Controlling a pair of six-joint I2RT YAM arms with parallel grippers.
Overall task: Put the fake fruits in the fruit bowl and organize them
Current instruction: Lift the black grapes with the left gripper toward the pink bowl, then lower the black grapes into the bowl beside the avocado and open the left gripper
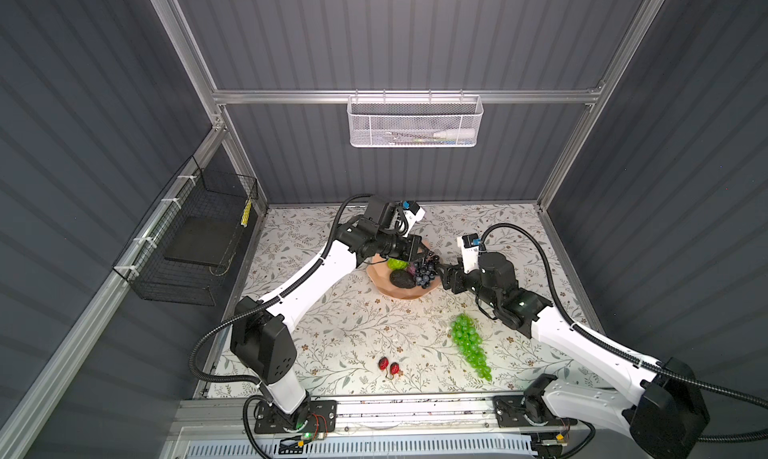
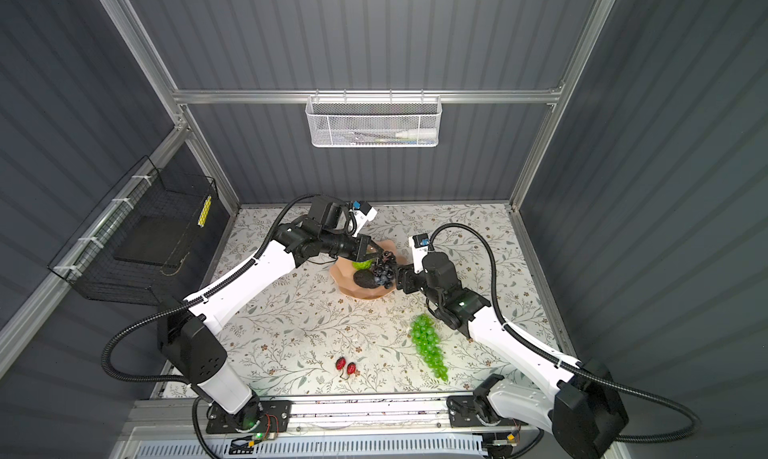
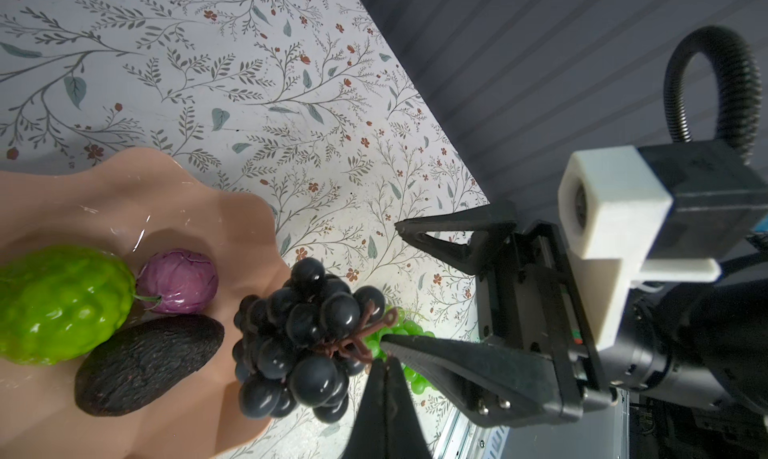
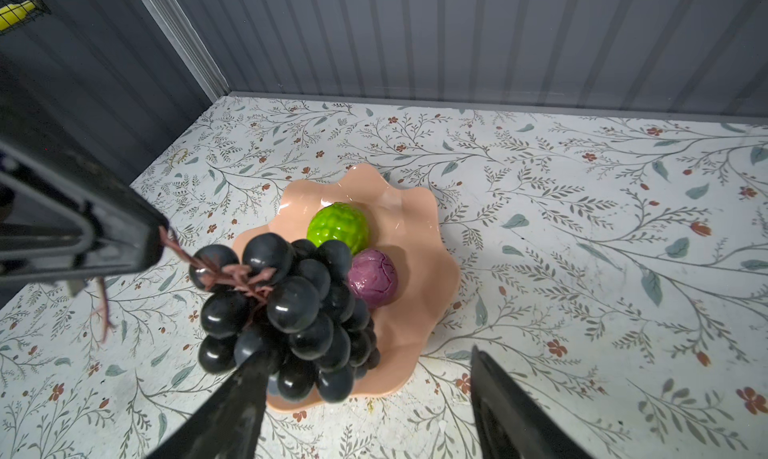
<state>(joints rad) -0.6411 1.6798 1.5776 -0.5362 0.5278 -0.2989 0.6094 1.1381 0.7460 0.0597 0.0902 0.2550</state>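
My left gripper (image 1: 428, 254) (image 3: 386, 363) is shut on the brown stem of the dark grape bunch (image 1: 424, 272) (image 4: 291, 299), which hangs over the right rim of the peach fruit bowl (image 1: 386, 288) (image 4: 415, 228). In the bowl lie a bumpy lime-green fruit (image 3: 58, 303), a small purple fruit (image 3: 178, 280) and a black avocado (image 3: 149, 361). My right gripper (image 1: 444, 271) (image 4: 361, 365) stands open just right of the bowl, one finger against the dark bunch. On the mat lie the green grape bunch (image 1: 471, 347) at front right and two red berries (image 1: 388, 365) near the front.
A white mesh basket (image 1: 413, 122) hangs on the back wall and a black wire basket (image 1: 187, 245) on the left wall. Grey walls close in the floral mat (image 1: 353, 324). The arm bases stand on a rail (image 1: 415, 411) along the front edge.
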